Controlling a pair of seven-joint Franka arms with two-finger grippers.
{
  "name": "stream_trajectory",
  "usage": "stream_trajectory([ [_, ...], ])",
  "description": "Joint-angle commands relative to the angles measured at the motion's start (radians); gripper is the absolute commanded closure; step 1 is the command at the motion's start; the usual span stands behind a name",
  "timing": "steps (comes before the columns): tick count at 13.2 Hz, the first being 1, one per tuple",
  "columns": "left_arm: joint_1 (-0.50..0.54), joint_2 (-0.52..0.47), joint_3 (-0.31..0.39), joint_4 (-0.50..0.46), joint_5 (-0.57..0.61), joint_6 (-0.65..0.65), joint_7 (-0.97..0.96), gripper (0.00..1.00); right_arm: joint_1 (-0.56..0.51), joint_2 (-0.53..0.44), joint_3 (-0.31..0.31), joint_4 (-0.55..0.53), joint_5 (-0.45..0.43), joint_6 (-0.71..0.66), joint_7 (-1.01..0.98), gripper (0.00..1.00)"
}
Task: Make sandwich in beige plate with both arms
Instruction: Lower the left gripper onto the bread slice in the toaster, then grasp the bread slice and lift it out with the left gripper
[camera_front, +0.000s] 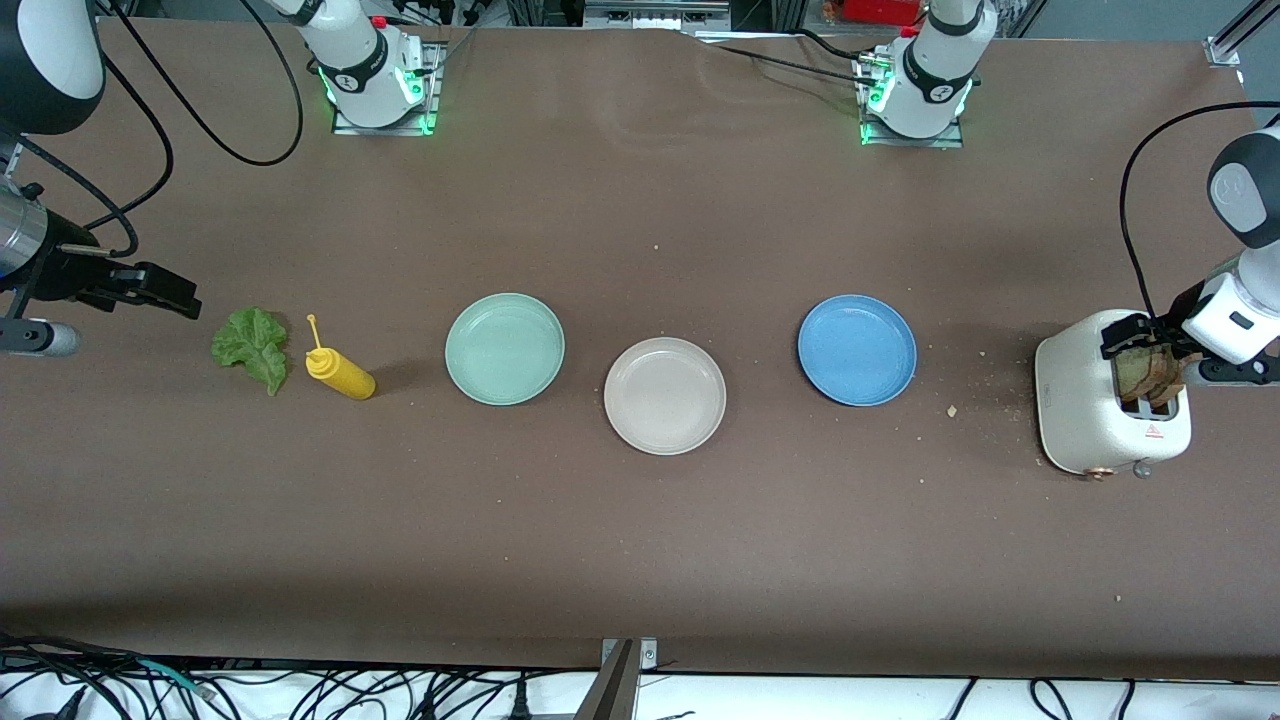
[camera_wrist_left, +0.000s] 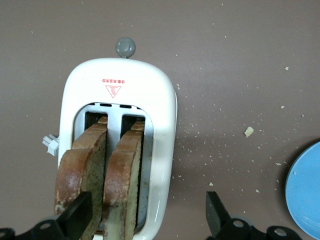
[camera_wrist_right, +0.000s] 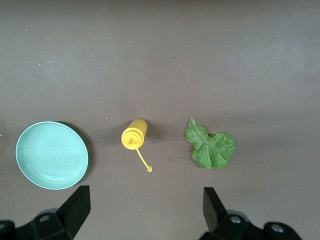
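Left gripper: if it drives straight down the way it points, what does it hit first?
Probably the bread slices standing in the toaster: the left gripper hangs open above them, one of its fingers beside a slice. Depth is unclear.

**Brown bench under even light, cables along its edge**

The bench (camera_front: 640, 560) is covered by a matte brown sheet that fills nearly the whole front view, with scattered pale crumbs (camera_front: 952, 410) toward the left arm's end. Light falls softly and evenly, leaving faint shadows. Along the edge nearest the front camera runs a white strip strewn with black cables (camera_front: 300, 690), and a metal bracket (camera_front: 625, 665) is fixed at its middle.
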Motion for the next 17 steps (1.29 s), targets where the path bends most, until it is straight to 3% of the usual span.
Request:
stream_trajectory([
  [1,0.018,0.008,-0.008,-0.013,0.000,0.036,0.025,0.10,-0.006,-0.006,0.003,-0.005,-0.001,-0.009,-0.003,0.00],
  [2,0.026,0.008,-0.008,-0.019,0.000,0.042,0.025,0.12,-0.006,-0.006,0.003,-0.005,-0.001,-0.009,-0.003,0.00],
  [3,0.026,0.009,-0.008,-0.025,0.000,0.047,0.025,0.20,-0.006,-0.006,0.003,-0.005,0.001,-0.009,-0.003,0.00],
  [7,0.030,0.008,-0.007,-0.028,0.002,0.038,0.025,0.94,-0.007,-0.006,0.003,-0.006,0.001,-0.009,-0.003,0.00],
  [8,0.030,0.008,-0.007,-0.027,0.003,0.033,0.027,1.00,-0.007,-0.006,0.003,-0.006,0.001,-0.009,-0.003,0.00],
  [10,0.029,0.008,-0.007,-0.005,0.012,-0.005,0.022,1.00,-0.007,-0.006,0.003,-0.006,0.001,-0.009,-0.003,0.00],
  [17,-0.025,0.009,-0.018,0.350,0.002,-0.430,0.019,1.00,-0.007,-0.006,0.003,-0.006,-0.001,-0.009,-0.005,0.00],
])
